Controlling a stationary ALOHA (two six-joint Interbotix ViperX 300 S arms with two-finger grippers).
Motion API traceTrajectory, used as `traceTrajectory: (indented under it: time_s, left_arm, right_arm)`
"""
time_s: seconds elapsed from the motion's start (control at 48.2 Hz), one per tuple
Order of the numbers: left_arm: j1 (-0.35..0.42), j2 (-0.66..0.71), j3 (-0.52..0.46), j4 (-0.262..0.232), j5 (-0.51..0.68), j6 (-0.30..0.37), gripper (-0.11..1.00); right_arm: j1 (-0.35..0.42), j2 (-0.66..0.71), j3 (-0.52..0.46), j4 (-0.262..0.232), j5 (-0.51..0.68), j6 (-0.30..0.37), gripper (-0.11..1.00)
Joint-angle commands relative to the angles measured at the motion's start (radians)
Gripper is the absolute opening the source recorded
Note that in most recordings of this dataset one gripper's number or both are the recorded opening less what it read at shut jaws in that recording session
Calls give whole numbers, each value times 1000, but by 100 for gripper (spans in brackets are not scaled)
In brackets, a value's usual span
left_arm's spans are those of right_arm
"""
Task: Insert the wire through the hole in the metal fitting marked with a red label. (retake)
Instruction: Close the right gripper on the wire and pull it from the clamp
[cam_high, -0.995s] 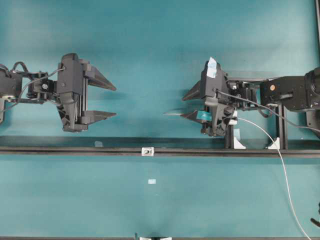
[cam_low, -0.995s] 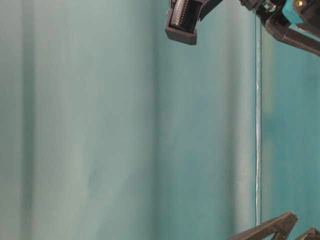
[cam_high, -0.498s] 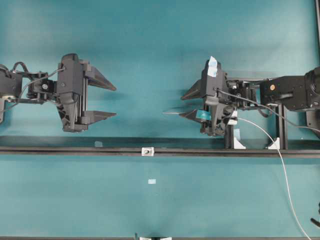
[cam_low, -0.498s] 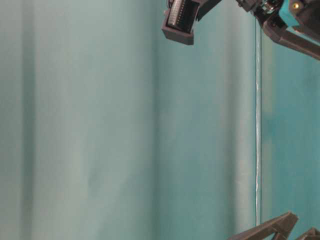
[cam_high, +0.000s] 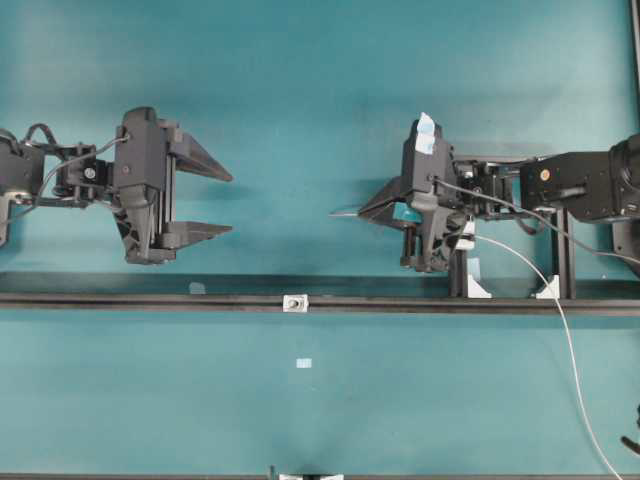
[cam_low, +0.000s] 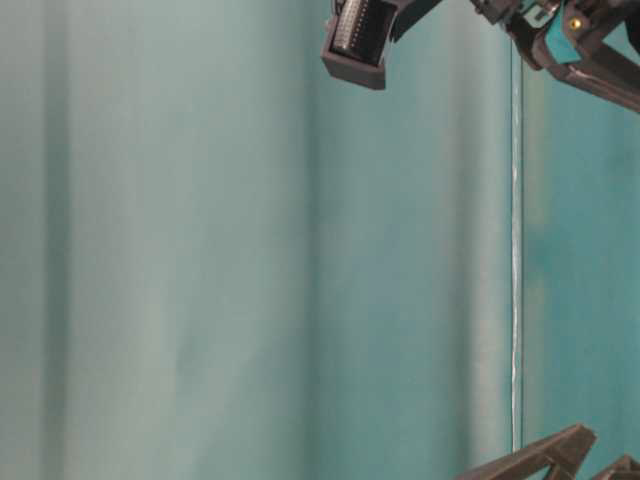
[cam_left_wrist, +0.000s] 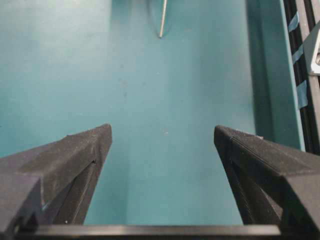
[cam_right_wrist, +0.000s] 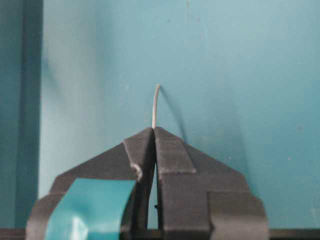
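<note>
In the overhead view my right gripper (cam_high: 362, 212) is shut on the wire (cam_high: 342, 212), whose short stiff tip pokes left past the fingertips. The rest of the wire (cam_high: 570, 340) trails off to the lower right. The right wrist view shows the jaws (cam_right_wrist: 154, 129) pressed together with the thin tip (cam_right_wrist: 155, 102) rising from between them. The metal fitting (cam_high: 295, 302), a tiny silver square with a dark hole, sits on the black rail (cam_high: 150, 300), below and left of the wire tip. My left gripper (cam_high: 228, 203) stands open and empty (cam_left_wrist: 162, 131), facing the wire tip (cam_left_wrist: 162, 20).
White clamp blocks (cam_high: 478, 286) stand on the rail under the right arm. A small pale label (cam_high: 304, 363) lies on the teal mat below the fitting. A second rail runs along the front edge (cam_high: 150, 476).
My right gripper's jaws have closed on the wire, which lay between its open fingers before. The left arm has not moved.
</note>
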Motion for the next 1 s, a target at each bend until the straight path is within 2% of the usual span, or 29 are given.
traceTrajectory:
  time_s: [0.0, 0.394, 0.767, 0.974]
  left_arm:
    - [-3, -8, -15, 2, -6, -2, 67]
    - [-3, -12, -17, 0, -6, -6, 67]
    - [-3, -64, -35, 2, 21, 0, 67]
    - [0, -110, -55, 2, 81, 0, 67]
  right_arm:
    - [-2, -12, -12, 0, -6, -2, 3]
    - [-2, -43, -17, 0, 9, -2, 3]
    - [-11, -225, -20, -5, 160, -11, 3]
    - [-26, -304, -31, -11, 232, -26, 3]
